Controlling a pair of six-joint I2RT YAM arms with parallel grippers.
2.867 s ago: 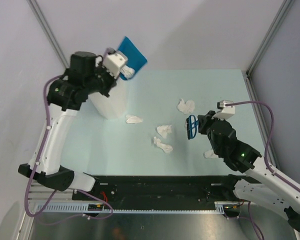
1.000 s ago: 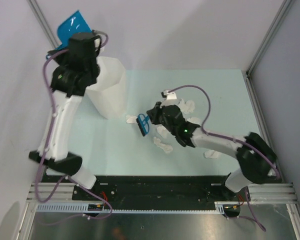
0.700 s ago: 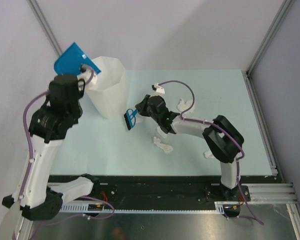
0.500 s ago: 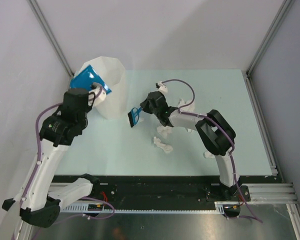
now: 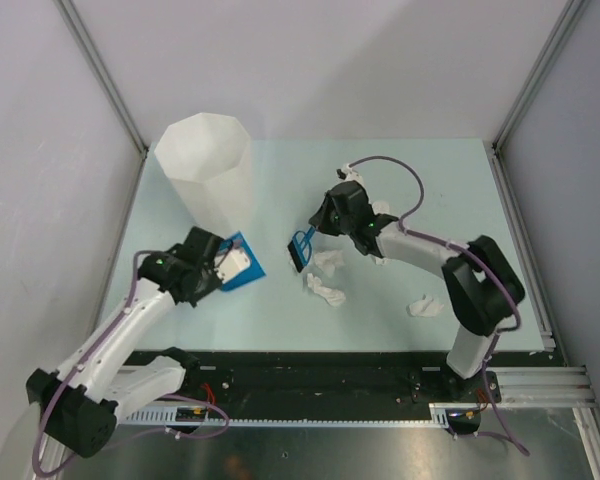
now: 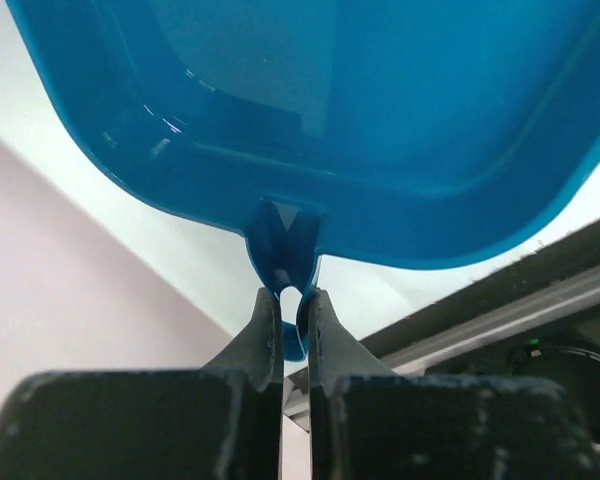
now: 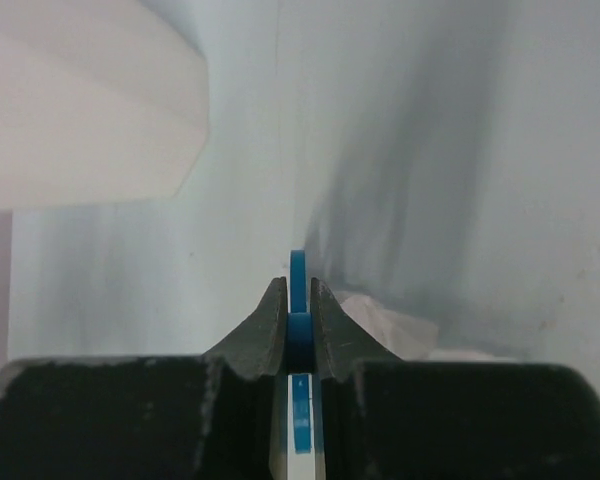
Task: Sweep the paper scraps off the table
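My left gripper (image 5: pixel 230 266) is shut on the handle of a blue dustpan (image 5: pixel 244 262), held low over the pale green table (image 5: pixel 430 180), in front of the bin. The left wrist view shows the pan (image 6: pixel 360 120) beyond the left gripper (image 6: pixel 292 300). My right gripper (image 5: pixel 315 233) is shut on a blue brush (image 5: pixel 301 251), right of the pan. The right wrist view shows the handle (image 7: pixel 298 268) between the jaws of the right gripper (image 7: pixel 298 292). Paper scraps lie by the brush (image 5: pixel 330 261), below it (image 5: pixel 327 292), at the right (image 5: pixel 423 307) and behind the right arm (image 5: pixel 382 212). One scrap (image 7: pixel 385 322) shows in the right wrist view.
A tall white faceted bin (image 5: pixel 208 170) stands at the table's back left; it also shows in the right wrist view (image 7: pixel 80 110). Grey walls border the table on three sides, and a black rail (image 5: pixel 320 375) runs along the front.
My left arm has swung the dustpan down from above the bin to the table in front of it. My right gripper with the brush has drawn back right from the bin. The scrap near the bin no longer shows.
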